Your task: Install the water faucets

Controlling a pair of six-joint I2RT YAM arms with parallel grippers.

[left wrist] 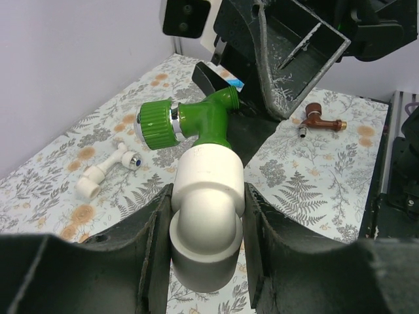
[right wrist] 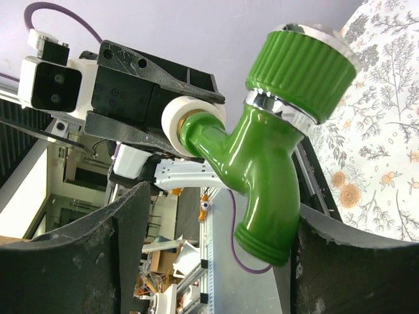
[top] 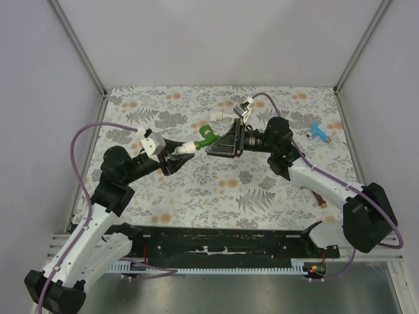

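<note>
- Where the two arms meet above the middle of the floral table cover [top: 196,190], the left gripper [left wrist: 207,216] is clamped on one white elbow fitting [left wrist: 206,196], a finger pressed on each side of it.
- One green faucet [right wrist: 275,150] sits with its threaded end in the elbow's upper mouth. It is off the table, its ribbed knob pointing to the left in the left wrist view.
- Just right of that, the right gripper [right wrist: 226,203] stands wide around the green spout. The finger at lower right looks to touch it, while a clear gap shows on the other side.
- Counted, there are three coloured faucets: the green one, one blue faucet [top: 319,133] lying at the upper right of the top view, and one reddish-brown faucet [left wrist: 319,120] lying beyond the right gripper.
- One white tap with a blue dot [left wrist: 105,171] lies on the cover at the left of the left wrist view, apart from everything else.
</note>
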